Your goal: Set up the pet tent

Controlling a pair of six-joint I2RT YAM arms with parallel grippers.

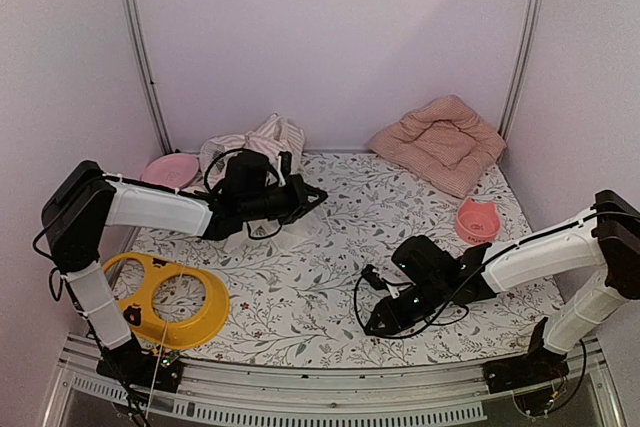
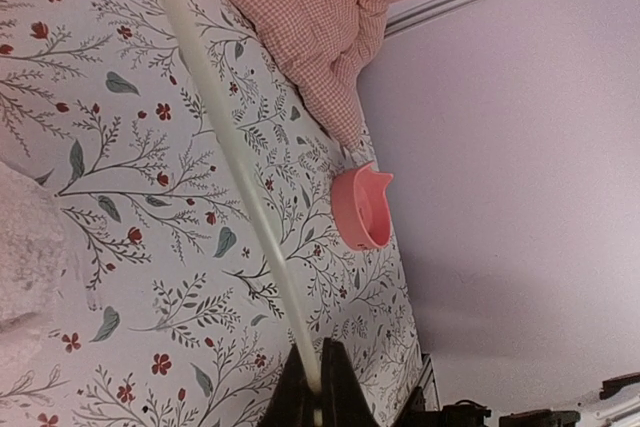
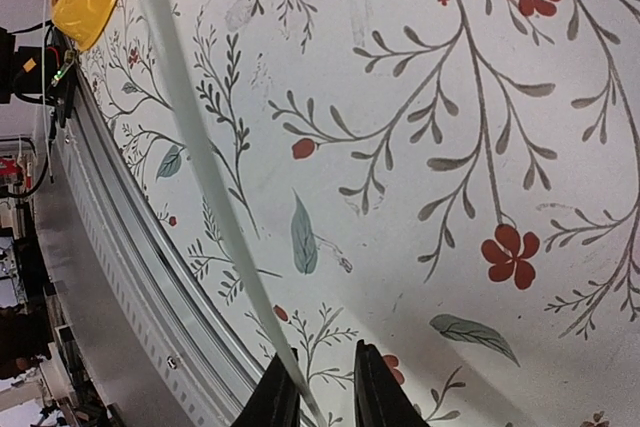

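Status: early stage. The pet tent (image 1: 252, 142) lies as a collapsed heap of striped fabric in the back-left corner of the counter (image 1: 330, 277). No frame is standing, no wall is raised, and I can make out no door or window opening. The left claw (image 2: 318, 387) is positioned just in front of that heap and is shut with no pole in it. The right claw (image 3: 322, 357) is low over the counter near the front edge, right of centre. Its jaws are narrow and have no pole between them. There is a gap between the fingers, so I read this as not yet pinched. I judge neither claw to be on a pole, though the overhead view is too coarse to confirm it. Remaining work, by my estimate, is nearly all of it: secure a pole, bend it, seat it in the fabric and lift the tent into shape. The cushion (image 1: 440, 137) occupies the back-right corner, the pink bowl (image 1: 477, 219) sits near the right edge and the yellow feeder (image 1: 170, 297) is at the front-left corner, all apart from the tent.
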